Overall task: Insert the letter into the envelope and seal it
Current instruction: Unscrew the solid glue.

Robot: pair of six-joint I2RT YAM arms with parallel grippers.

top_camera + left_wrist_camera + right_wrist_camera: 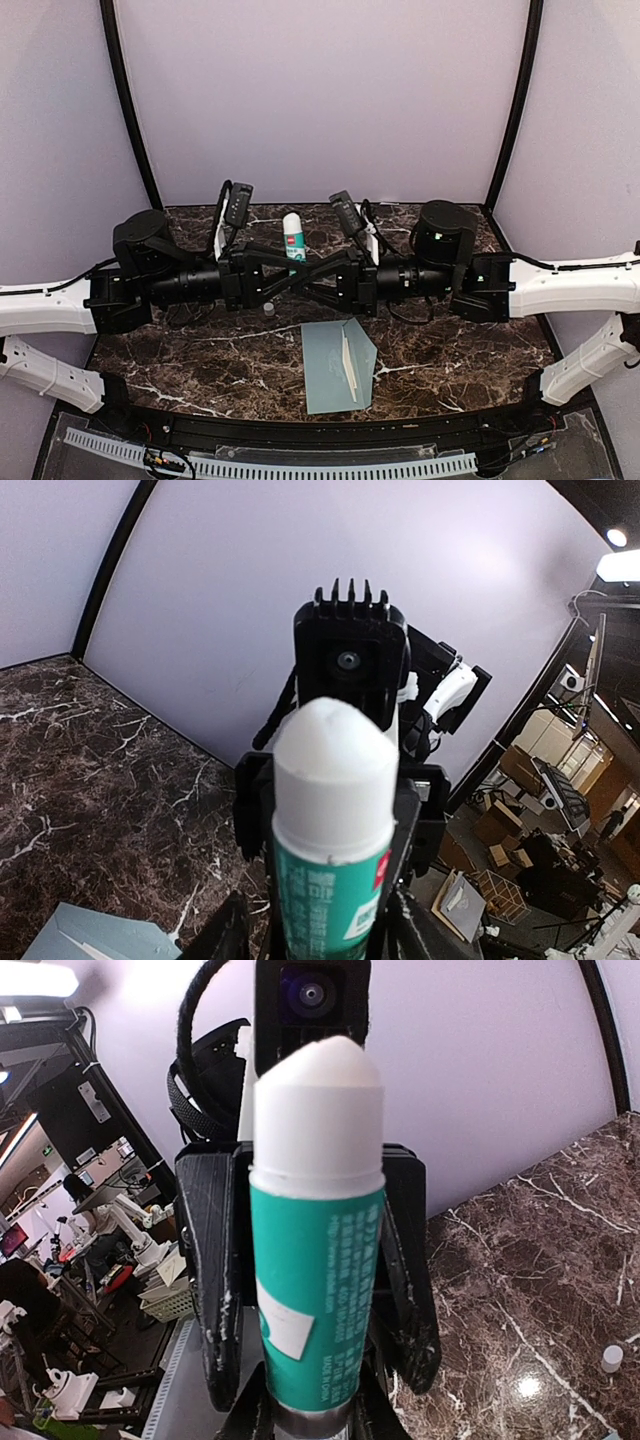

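Notably, the envelope (pixel 322 375) looked light and floppy, best pinched at an edge; right gripper (pixel 312 1410) clamped the glue stick (pixel 293 238), left gripper (pixel 320 930) grip could not be told.

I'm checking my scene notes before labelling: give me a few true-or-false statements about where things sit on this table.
1. The white-and-green glue stick is raised off the brown marble table. True.
2. The pale grey-teal paper envelope lies against the back wall. False: it lies near the front edge.
3. The small white cap sits on the envelope. False: it is on bare marble, apart from the envelope.
4. The envelope lies flat on the table. True.
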